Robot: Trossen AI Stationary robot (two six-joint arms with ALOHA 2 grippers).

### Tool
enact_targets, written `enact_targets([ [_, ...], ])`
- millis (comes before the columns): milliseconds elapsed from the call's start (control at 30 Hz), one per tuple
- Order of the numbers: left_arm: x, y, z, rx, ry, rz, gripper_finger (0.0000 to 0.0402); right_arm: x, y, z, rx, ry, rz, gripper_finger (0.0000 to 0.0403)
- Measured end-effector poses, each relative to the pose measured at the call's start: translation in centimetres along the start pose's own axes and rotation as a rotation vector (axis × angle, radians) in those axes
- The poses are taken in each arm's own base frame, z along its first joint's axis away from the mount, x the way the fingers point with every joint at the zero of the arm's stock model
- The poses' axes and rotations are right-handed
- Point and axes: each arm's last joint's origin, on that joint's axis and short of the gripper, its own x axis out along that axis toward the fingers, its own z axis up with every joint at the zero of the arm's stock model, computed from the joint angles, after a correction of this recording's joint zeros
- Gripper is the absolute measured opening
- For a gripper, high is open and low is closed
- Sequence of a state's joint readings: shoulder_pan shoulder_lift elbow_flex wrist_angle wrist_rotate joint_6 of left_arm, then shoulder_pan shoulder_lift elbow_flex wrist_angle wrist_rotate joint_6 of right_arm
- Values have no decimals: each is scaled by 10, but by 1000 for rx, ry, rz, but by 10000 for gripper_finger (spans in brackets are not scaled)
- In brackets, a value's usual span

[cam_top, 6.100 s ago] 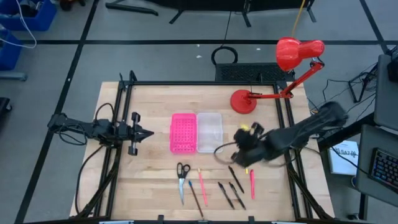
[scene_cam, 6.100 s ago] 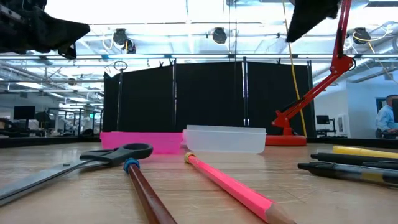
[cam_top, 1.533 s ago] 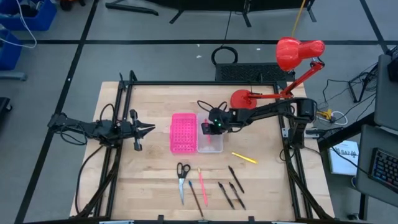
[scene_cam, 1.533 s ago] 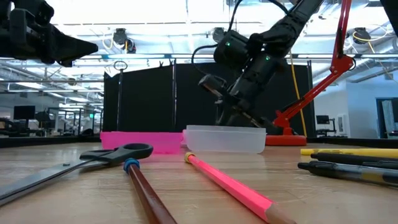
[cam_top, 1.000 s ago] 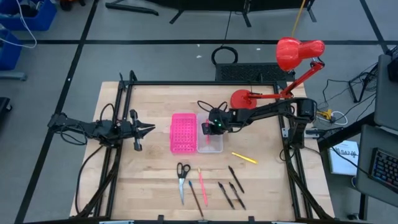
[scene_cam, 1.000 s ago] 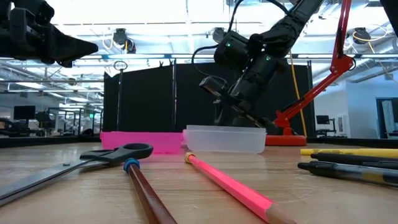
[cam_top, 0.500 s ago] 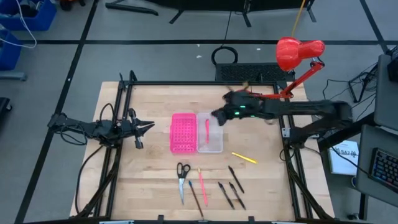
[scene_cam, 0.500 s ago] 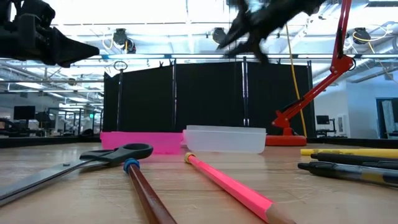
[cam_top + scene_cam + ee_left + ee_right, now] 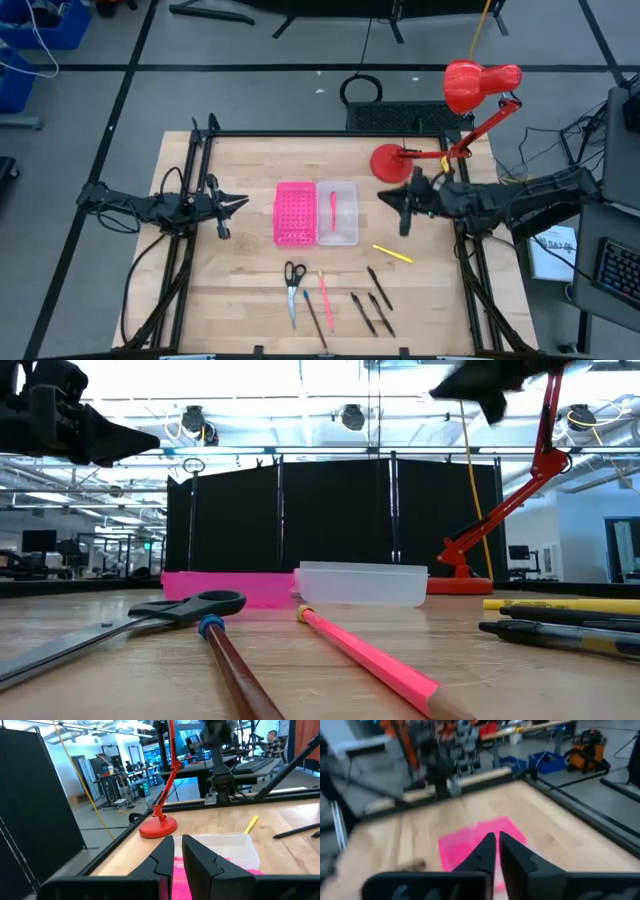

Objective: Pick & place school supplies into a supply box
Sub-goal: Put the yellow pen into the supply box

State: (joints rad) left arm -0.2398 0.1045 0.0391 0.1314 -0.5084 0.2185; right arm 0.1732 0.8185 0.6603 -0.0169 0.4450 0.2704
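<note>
1. The clear plastic box [image 9: 338, 213] sits mid-desk [image 9: 250, 270], a pink pen [image 9: 333, 207] inside.
2. Thin pens [image 9: 375, 300], scissors [image 9: 292, 283] line the front edge.
3. Right pincer [image 9: 402, 208] is clenched, empty, near the right edge.
4. Left pincer [image 9: 235, 203], slightly open, waits left.

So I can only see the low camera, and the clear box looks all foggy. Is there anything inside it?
Observer: Yes. From above, one pink pen lies inside the clear tray.
Operator: What is that dark thing at the top of my picture?
Observer: That is the right gripper. It hangs to the right of the tray, near the red lamp's base, and holds nothing.
Operator: And where is the other arm?
Observer: The left gripper waits to the left of the pink perforated half, apart from it.
</note>
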Motion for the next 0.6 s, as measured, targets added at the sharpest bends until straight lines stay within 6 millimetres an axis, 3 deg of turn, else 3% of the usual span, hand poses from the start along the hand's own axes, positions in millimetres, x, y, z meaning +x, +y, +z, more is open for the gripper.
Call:
enact_targets([
  [167, 0, 0, 0, -12, 0, 3, 47, 0, -11, -53, -78, 67, -1, 2],
  [300, 0, 1, 0, -11, 7, 23, 47, 2, -18, -83, -92, -19, 23, 1],
  [467, 0, 0, -3, 40, 39, 31, 47, -3, -28, -107, -95, -155, 50, 0],
  [600, 0, 0, -5, 63, 56, 30, 47, -6, -33, -121, -67, -157, 63, 0],
])
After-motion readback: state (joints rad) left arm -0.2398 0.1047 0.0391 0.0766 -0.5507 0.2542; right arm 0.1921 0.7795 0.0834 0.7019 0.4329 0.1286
